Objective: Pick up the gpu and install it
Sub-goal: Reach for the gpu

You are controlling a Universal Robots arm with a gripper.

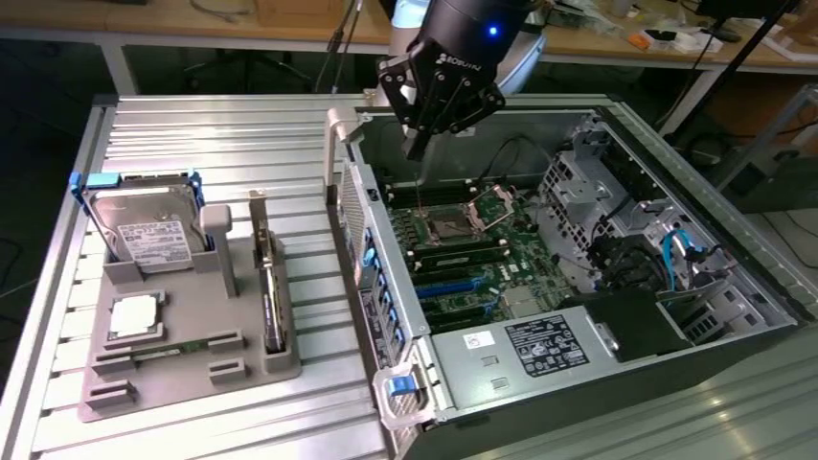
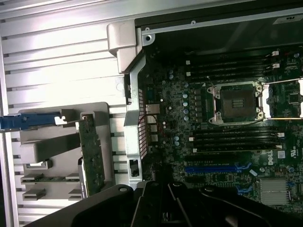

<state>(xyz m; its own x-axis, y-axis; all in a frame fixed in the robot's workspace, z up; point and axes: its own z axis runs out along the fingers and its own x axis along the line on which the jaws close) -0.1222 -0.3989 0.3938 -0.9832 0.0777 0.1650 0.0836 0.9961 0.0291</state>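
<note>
The gpu (image 1: 268,278) stands on edge in a slot of the grey holder (image 1: 192,383), left of the open computer case in the exterior view. It is a thin tan-green board, and its green face also shows in the wrist view (image 2: 90,156). My gripper (image 1: 416,151) hangs above the case's far left corner, over the motherboard (image 1: 473,249). Its fingers are shut together to a point with nothing between them. It is well apart from the gpu. A blue expansion slot (image 2: 215,168) lies on the motherboard below the empty processor socket (image 2: 236,104).
The holder also carries a silver hard drive (image 1: 147,235) in a blue frame, a square processor (image 1: 134,316) and a narrow memory stick (image 1: 167,353). The case wall (image 1: 364,249) rises between holder and motherboard. Cables and drive bays (image 1: 665,259) crowd the case's right side.
</note>
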